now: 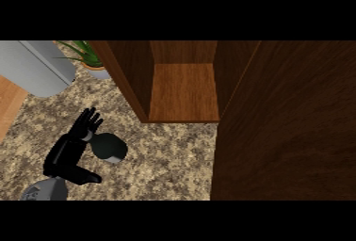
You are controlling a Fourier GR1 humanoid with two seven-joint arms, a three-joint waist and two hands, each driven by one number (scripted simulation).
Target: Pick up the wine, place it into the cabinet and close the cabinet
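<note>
The left robot hand point(75, 141) sits low at the left of the view, fingers straight and pointing up the picture, thumb stuck out below; it has hold of nothing. Touching or just beside its palm side stands the wine bottle point(110, 147), seen from above as a dark rounded shape, so whether the palm actually meets the glass is hard to say. The hand seems lined up alongside so the fingers can wrap round the bottle's body. The right robot hand does not show.

The bottle rests on the speckled tabletop point(167, 160), near the open cabinet point(182, 92), whose wooden shelf lies bare, ready to take it. The cabinet door point(285, 132) is swung wide at the right. Far left stand a grey appliance point(38, 66) and a potted plant point(90, 56), close together.
</note>
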